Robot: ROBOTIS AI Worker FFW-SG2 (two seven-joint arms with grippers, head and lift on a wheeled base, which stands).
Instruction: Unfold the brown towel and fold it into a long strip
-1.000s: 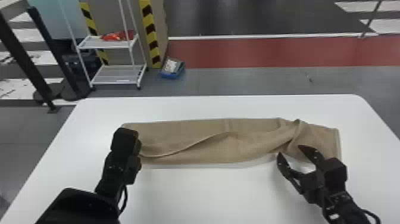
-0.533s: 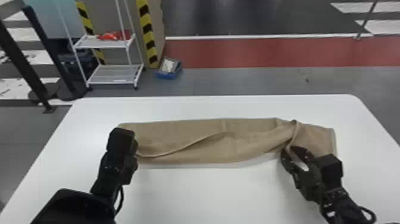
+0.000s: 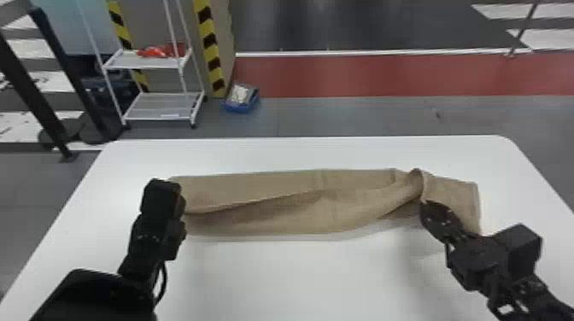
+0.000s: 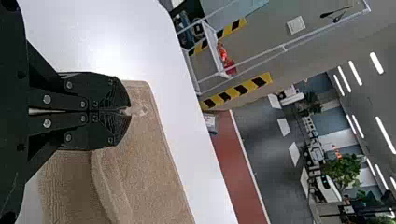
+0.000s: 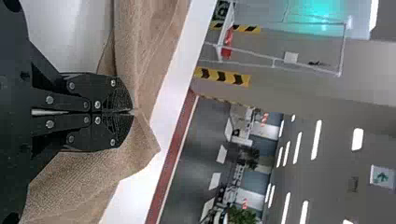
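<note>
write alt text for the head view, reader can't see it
A brown towel lies as a long, wrinkled strip across a white table, the robot's right claw pinching it near its bunched right end and the left claw at its left end.

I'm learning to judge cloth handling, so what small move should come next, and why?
Probably a gentle pull of the right gripper away from the left gripper: both have fingers shut on the towel, which bunches beside the right one and has a loose fold between them.
</note>
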